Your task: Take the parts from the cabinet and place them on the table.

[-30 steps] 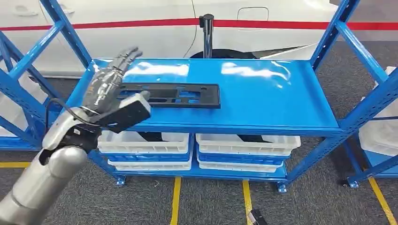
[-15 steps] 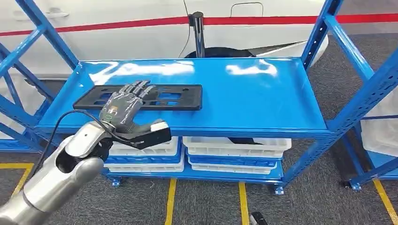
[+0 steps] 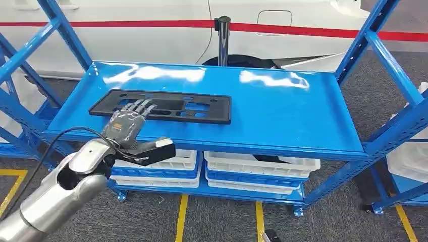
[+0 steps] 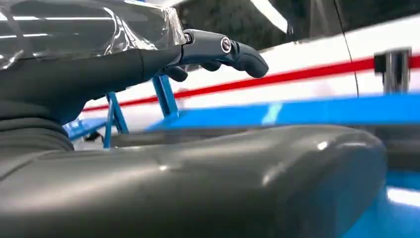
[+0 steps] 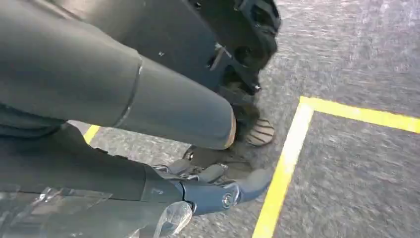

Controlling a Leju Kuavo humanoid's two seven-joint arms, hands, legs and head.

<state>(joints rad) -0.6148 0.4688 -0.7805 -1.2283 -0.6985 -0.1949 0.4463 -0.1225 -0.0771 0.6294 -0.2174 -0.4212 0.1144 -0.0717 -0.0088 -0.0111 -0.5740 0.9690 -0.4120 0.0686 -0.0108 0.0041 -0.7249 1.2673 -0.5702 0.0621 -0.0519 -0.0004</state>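
Observation:
A flat black plastic part (image 3: 166, 107) with several cut-outs lies on the left half of the blue cabinet shelf (image 3: 282, 106). My left hand (image 3: 128, 127) is at the shelf's front edge, its fingers (image 3: 137, 107) stretched flat over the part's near edge and its thumb (image 3: 157, 148) out in front of the shelf lip, lower down. It grips nothing. The left wrist view has the thumb (image 4: 208, 183) close up, the fingers (image 4: 223, 49) extended, and the part's edge (image 4: 198, 136) between them. My right hand (image 5: 213, 186) hangs over the floor, holding nothing.
White bins (image 3: 257, 164) stand on the lower shelf. Blue uprights (image 3: 393, 65) frame the cabinet on both sides. A white car and a black post (image 3: 221, 40) with a red barrier belt stand behind. Yellow lines (image 5: 285, 168) mark the grey floor.
The camera has shifted. My left hand has come down from above the shelf's left side to the front edge, fingers now over the part and thumb lower in front.

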